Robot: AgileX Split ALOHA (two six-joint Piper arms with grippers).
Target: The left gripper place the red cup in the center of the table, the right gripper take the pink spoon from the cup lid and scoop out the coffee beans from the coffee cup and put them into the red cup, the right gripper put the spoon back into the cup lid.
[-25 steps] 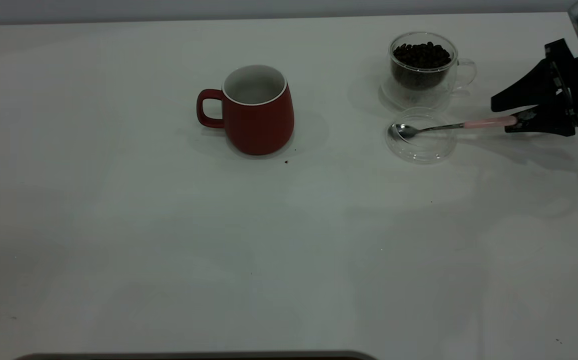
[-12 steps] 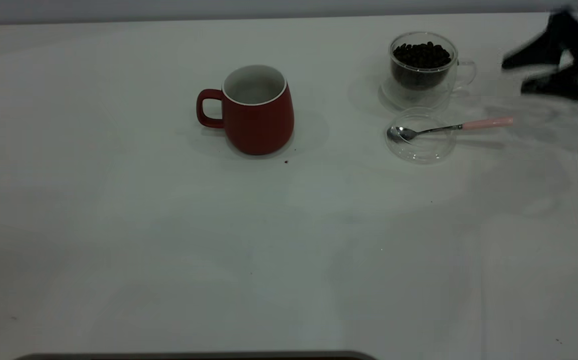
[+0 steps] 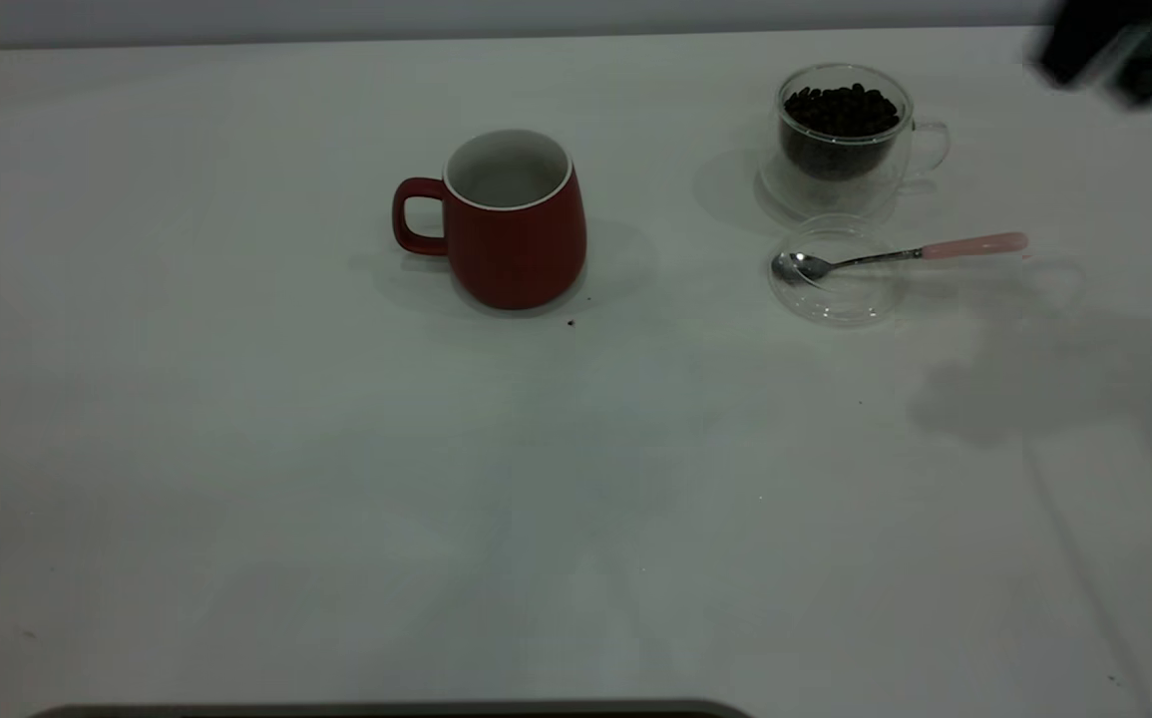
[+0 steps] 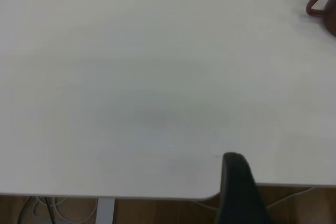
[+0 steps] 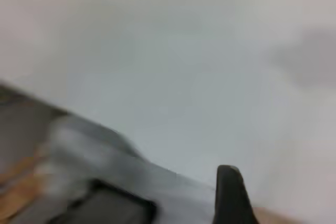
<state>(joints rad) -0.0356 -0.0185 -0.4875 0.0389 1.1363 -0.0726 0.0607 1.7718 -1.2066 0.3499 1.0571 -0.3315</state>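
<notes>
The red cup point(image 3: 516, 224) stands upright near the middle of the table point(image 3: 336, 479), handle to the left; its edge shows in the left wrist view point(image 4: 324, 8). The coffee cup point(image 3: 845, 135) with coffee beans point(image 3: 840, 108) stands at the back right. The cup lid point(image 3: 838, 271) lies just in front of it. The pink spoon point(image 3: 969, 244) rests with its bowl in the lid and its handle pointing right. My right gripper point(image 3: 1114, 55) is raised at the far right corner, open, empty, well clear of the spoon. Only one finger of my left gripper point(image 4: 236, 182) shows, over the table's edge.
A small dark speck point(image 3: 571, 322) lies on the table just in front of the red cup. The right arm's shadow point(image 3: 1064, 389) falls on the table's right side. The table's edge and rounded corner point(image 4: 210, 196) show in the left wrist view.
My right gripper let go of the spoon handle, then rose up and back towards the far right corner. The spoon stays in the lid. The cups have not moved.
</notes>
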